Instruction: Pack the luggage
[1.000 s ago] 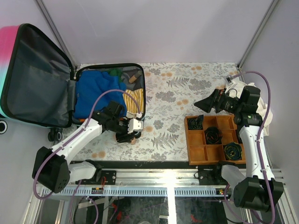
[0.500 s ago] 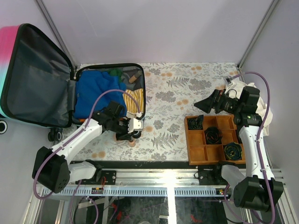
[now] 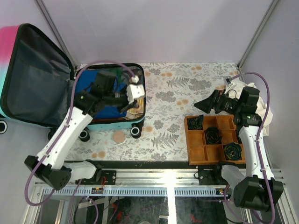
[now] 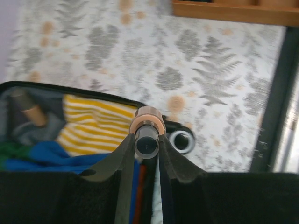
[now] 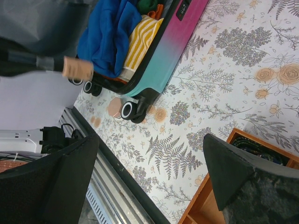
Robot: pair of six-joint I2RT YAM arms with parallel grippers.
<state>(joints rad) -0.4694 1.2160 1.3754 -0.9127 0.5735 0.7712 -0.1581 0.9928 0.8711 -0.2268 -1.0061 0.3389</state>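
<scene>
The luggage lies open at the left, its lid upright. Inside are blue clothing and a yellow striped cloth. The pink-to-teal shell also shows in the right wrist view. My left gripper hangs over the near right corner of the luggage. It is shut on a small grey tube with a peach end, held above the black rim. The tube also shows in the right wrist view. My right gripper is open and empty, above the table behind the tray.
A brown wooden compartment tray with coiled black cables sits at the near right. A white cloth lies behind my right arm. A round peach patch shows on the floral cloth by the luggage wheels.
My left gripper has risen from the table in front of the luggage and moved back over its near right corner, now holding the tube. The right arm has not moved.
</scene>
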